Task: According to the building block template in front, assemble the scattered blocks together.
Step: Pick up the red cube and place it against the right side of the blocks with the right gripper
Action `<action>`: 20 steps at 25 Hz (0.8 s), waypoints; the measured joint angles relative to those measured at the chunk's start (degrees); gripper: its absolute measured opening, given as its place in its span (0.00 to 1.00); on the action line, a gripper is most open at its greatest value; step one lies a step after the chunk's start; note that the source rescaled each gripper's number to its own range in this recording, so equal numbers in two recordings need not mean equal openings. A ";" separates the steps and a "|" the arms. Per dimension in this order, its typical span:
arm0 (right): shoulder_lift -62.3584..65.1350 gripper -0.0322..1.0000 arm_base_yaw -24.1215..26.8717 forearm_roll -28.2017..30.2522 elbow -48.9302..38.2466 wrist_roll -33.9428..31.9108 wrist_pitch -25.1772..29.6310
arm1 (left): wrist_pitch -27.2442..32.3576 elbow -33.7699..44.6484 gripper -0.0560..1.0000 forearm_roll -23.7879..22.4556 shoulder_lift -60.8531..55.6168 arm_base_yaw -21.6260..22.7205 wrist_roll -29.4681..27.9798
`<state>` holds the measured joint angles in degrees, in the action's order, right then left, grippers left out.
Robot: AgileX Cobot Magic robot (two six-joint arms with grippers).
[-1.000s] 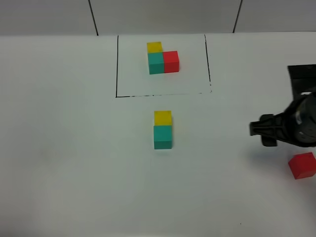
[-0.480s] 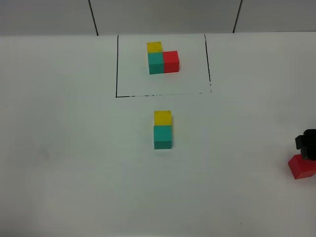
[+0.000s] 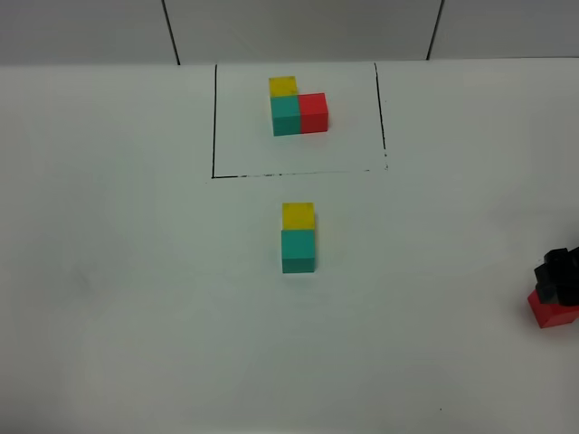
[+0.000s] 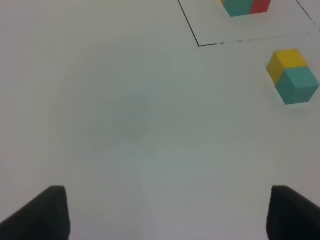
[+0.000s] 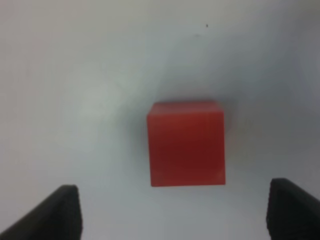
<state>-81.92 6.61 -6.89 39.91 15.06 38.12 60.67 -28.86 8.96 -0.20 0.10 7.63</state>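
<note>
Red cube (image 3: 552,312) well right of and nearer than the template (image 3: 297,110), right claw (image 5: 179,210) over it, spread wide, gripping nothing, yellow cube (image 3: 298,215) and teal cube (image 3: 298,249) touching, just before the template, left claw (image 4: 167,212) wide apart, empty

Red cube (image 3: 550,315) partly beneath right claw (image 3: 561,276), both at the high view's edge.

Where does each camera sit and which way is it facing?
Exterior high: up high, looking down on table, building block template, yellow-teal pair; right gripper over red cube.
Left wrist: on left arm, facing across table toward that pair; open left gripper shows.
Right wrist: on right arm, straight down at red cube between its fingertips, shared with exterior.
</note>
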 joint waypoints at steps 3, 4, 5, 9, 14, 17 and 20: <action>-3.37 0.72 1.29 -0.11 0.00 0.79 -1.30 | 0.00 0.00 0.91 0.00 0.00 0.00 0.06; -4.32 0.72 1.72 -0.32 0.00 1.36 -1.62 | 0.00 0.00 0.91 0.00 0.00 0.00 0.06; -5.35 0.72 1.98 -0.58 0.00 2.04 -1.85 | 0.00 0.00 0.91 0.00 0.00 0.00 0.06; -7.70 0.72 2.17 -1.72 0.00 4.88 -2.58 | 0.00 0.00 0.91 0.00 0.00 0.00 0.06; -8.78 0.72 2.17 -2.41 0.00 6.02 -3.95 | 0.00 0.00 0.91 0.00 0.00 0.00 0.06; -9.99 0.72 2.17 -2.60 0.00 6.02 -4.78 | 0.00 0.00 0.91 0.00 0.00 0.00 0.02; -11.60 0.72 2.56 -2.94 0.00 6.24 -5.35 | 0.00 0.00 0.91 0.00 0.00 0.00 0.02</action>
<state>-93.51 9.17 -9.84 39.91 21.30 32.77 60.67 -28.86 8.96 -0.20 0.10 7.65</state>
